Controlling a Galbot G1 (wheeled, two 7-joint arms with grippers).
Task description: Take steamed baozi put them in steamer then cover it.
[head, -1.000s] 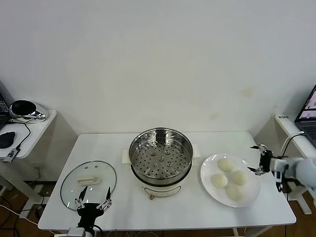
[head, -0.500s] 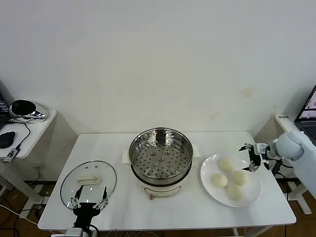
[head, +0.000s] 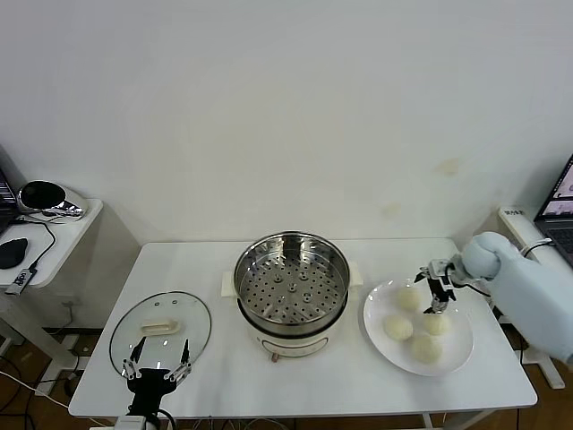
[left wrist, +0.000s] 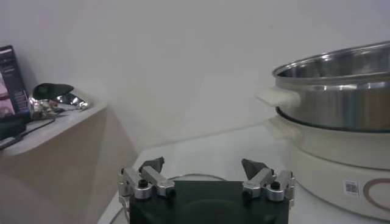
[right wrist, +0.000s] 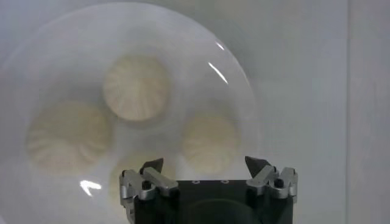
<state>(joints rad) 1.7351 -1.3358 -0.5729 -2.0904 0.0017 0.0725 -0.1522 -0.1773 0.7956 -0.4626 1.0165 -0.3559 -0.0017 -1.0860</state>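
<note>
Right claw (head: 435,293) hangs spread wide and grasping nothing above the plate (head: 457,354) of baozi (head: 397,328); left claw (head: 158,367) spread beside the cover (head: 161,330)

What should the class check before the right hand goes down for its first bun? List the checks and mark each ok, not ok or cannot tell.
1. Right hand open: ok, fingers spread in the right wrist view.
2. Right hand over the plate: ok, it hangs above the buns.
3. All four baozi on the plate: ok.
4. Hand centred on one bun: cannot tell.
5. Steamer uncovered, tray bare: ok.
6. Cover out of the way: ok, flat on the table to the steamer's left, with the open left hand parked at its near edge.
</note>
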